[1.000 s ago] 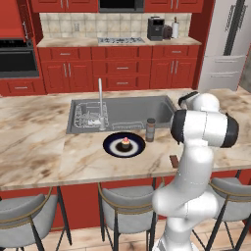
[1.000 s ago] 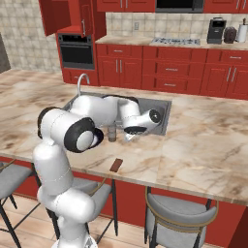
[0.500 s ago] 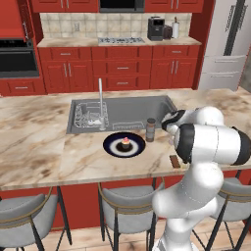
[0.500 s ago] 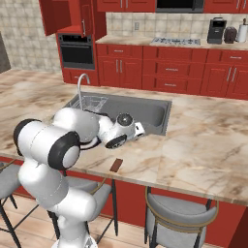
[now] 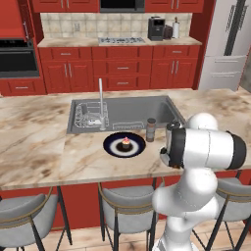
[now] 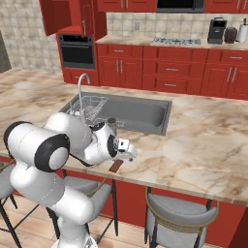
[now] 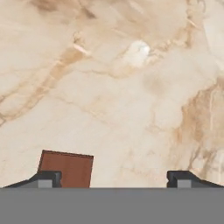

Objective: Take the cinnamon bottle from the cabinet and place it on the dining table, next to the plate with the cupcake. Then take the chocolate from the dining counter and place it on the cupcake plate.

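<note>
Gripper (image 7: 113, 178) is hanging wide open over the marble table (image 7: 131, 100), holding nothing; the chocolate (image 7: 66, 168) is lying flat by its left fingertip. Leftward on the table, the plate (image 5: 124, 145) is carrying the cupcake (image 5: 126, 143), the cinnamon bottle (image 5: 151, 130) standing just beside it.

Red kitchen cabinets (image 5: 122, 66), tiled backsplash (image 5: 93, 24), 3 grey stools (image 5: 125, 206).

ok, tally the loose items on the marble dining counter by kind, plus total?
cinnamon bottle: 1
plate: 1
cupcake: 1, on the plate
chocolate: 1, flat on the counter by the left fingertip of the gripper
Total: 4
</note>
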Tool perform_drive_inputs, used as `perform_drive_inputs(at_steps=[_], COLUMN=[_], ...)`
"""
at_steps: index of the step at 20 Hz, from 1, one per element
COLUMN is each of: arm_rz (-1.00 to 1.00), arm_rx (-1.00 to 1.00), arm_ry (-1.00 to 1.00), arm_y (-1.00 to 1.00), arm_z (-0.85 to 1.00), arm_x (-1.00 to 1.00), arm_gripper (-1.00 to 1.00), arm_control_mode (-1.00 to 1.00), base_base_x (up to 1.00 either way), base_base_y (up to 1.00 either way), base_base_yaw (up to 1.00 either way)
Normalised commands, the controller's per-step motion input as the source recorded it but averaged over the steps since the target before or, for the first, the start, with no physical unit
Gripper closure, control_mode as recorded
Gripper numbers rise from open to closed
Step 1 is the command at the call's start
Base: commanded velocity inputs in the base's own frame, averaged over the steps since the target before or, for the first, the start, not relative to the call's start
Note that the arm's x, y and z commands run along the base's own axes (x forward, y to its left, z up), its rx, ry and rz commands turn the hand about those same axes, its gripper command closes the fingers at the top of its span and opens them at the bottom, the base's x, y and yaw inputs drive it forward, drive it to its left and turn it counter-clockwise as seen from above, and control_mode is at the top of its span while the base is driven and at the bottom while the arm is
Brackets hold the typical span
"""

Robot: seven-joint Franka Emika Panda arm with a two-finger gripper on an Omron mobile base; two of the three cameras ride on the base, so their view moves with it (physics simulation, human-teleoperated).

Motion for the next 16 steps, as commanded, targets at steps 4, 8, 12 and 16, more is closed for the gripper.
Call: perform_drive_inputs(at_steps=[4,8,12,16], arm_rz=[-0.60,-0.39,-0.32,-0.29], arm_rx=[0.00,0.08,0.09,0.06], arm_ry=[0.30,0.24,0.19,0.03], arm_y=[0.01,0.01,0.00,0.02], arm_z=[0.17,0.32,0.34,0.29], arm_x=[-0.08,0.00,-0.02,-0.26], arm_gripper=[-1.00,-1.00,-1.00,-1.00], arm_control_mode=[-1.00,-1.00,-1.00,-1.00], base_base_x=[0.00,0.00,0.00,0.00], base_base_y=[0.00,0.00,0.00,0.00], base_base_yaw=[0.00,0.00,0.00,0.00])
